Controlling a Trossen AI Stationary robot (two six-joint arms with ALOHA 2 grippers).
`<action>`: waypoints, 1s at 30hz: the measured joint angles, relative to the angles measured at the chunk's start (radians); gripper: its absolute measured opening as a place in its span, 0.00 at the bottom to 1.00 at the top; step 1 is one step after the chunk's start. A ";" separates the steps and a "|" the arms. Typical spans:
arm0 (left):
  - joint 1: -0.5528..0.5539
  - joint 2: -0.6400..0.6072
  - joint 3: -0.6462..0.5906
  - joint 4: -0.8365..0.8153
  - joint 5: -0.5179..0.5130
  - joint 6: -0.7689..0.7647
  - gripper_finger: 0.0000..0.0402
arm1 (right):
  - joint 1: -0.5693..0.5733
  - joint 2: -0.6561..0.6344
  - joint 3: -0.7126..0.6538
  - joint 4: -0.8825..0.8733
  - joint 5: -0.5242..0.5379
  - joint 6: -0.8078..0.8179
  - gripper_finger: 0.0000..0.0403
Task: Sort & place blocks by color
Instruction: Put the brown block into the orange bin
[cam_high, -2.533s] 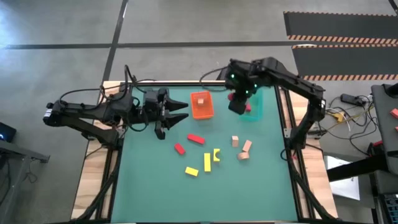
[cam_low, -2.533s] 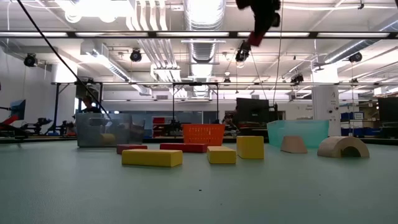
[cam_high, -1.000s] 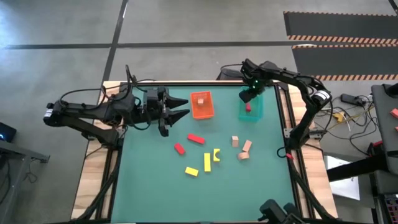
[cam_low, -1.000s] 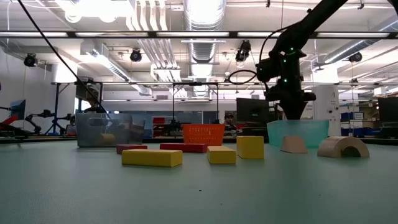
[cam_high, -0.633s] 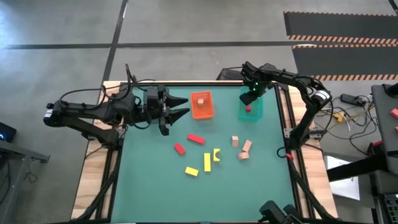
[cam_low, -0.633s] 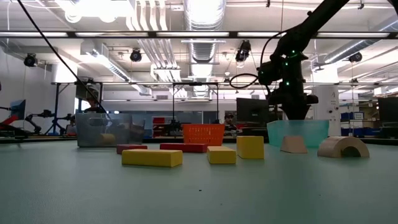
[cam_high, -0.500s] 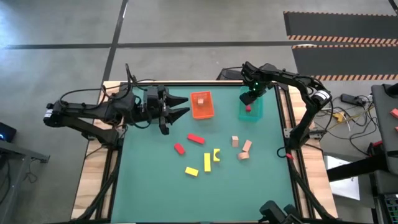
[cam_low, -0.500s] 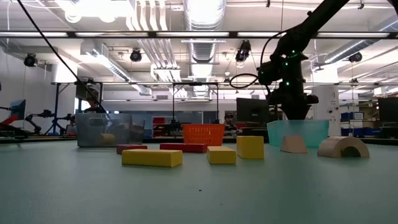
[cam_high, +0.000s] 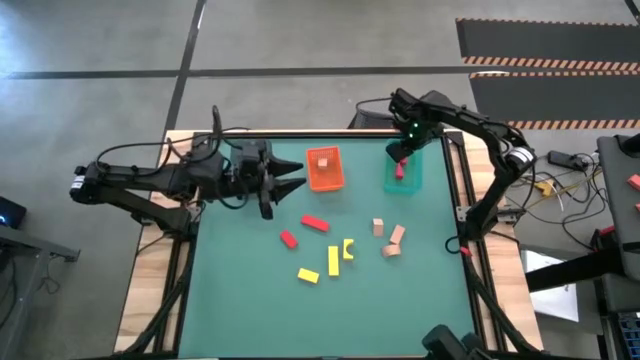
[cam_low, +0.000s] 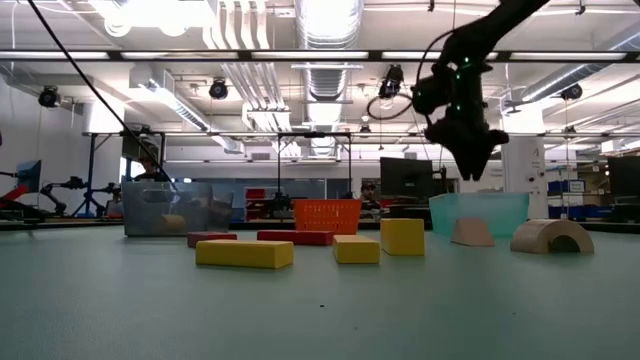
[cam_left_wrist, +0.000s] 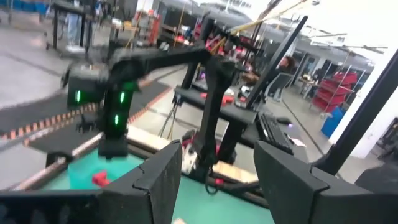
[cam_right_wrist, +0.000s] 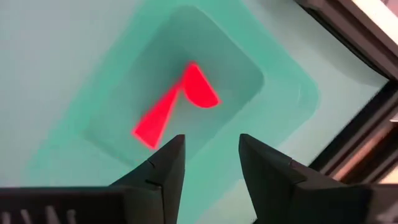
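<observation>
The right gripper (cam_right_wrist: 208, 163) is held above the teal tray (cam_right_wrist: 292, 93), fingers parted and empty; the red blocks (cam_right_wrist: 177, 102) lie directly beneath it, evidently sorted by colour; the left gripper (cam_high: 285, 178), open and empty, waits beside the orange tray (cam_high: 324, 169).

A green table (cam_high: 420, 300) is carrying three trays along its far edge. An orange tray (cam_high: 326, 180) is sitting near the middle of that edge, a teal tray (cam_high: 410, 180) is lying toward the far right corner, and a clear plastic tray (cam_low: 152, 208) is standing toward the far left corner. In the low view the orange tray is showing a slotted wall. Beyond the table, a grey floor (cam_high: 300, 40) with black-and-orange hazard stripes (cam_high: 545, 62) is stretching away.
</observation>
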 joint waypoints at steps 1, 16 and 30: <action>0.000 0.000 0.000 -0.015 0.000 -0.009 0.46 | 0.004 -0.011 0.012 -0.007 -0.017 0.007 0.34; 0.006 0.000 0.000 -0.090 -0.007 -0.083 0.46 | 0.229 -0.248 0.032 0.001 -0.194 0.334 0.31; 0.029 0.000 0.000 -0.097 -0.026 -0.073 0.46 | 0.563 -0.289 0.031 0.046 -0.117 0.737 0.36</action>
